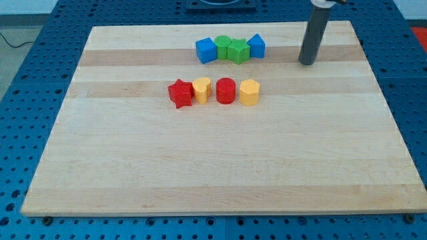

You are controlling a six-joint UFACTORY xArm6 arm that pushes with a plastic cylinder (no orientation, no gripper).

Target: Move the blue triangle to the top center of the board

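The blue triangle [256, 45] sits at the right end of a row near the view's top centre, touching a green block [238, 51]. Left of that come another green block [223, 47] and a blue cube [205, 50]. My tip [306, 63] rests on the board to the right of this row, a clear gap away from the blue triangle.
A second row lies below: a red star [180, 93], a yellow block [201, 90], a red cylinder [225, 91] and a yellow hexagon [249, 92]. The wooden board [220, 167] lies on a blue perforated table [27, 100].
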